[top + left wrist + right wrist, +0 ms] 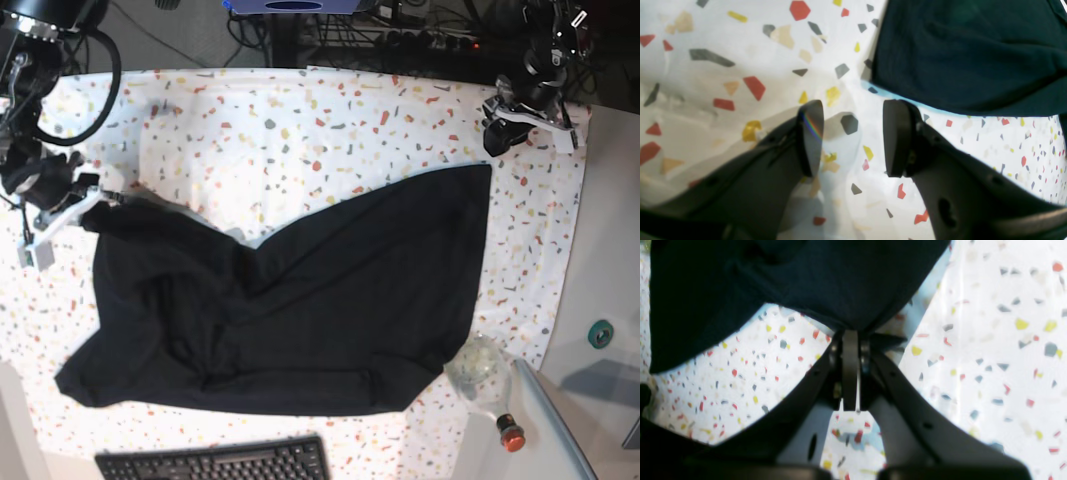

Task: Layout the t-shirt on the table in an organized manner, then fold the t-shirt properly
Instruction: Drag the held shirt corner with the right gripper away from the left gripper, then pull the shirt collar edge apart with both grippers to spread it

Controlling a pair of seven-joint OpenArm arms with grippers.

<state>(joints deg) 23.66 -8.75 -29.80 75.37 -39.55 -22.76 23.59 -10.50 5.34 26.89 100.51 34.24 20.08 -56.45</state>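
Note:
The black t-shirt (330,300) lies spread but rumpled across the speckled table (300,130), with folds on its left half. In the base view my left gripper (495,140) hovers just past the shirt's far right corner. The left wrist view shows this gripper (853,106) open with only tablecloth between the fingers, and the shirt's edge (960,60) lies just beyond the tips. My right gripper (98,205) sits at the shirt's far left corner. Its pads (850,335) are shut on a pinch of the t-shirt (806,283), which rises to them.
A black keyboard (215,463) lies at the near edge below the shirt. A clear glass bottle with a red cap (485,375) rests by the shirt's near right corner. The table's right edge (570,260) is close to the left arm. Cables run along the back.

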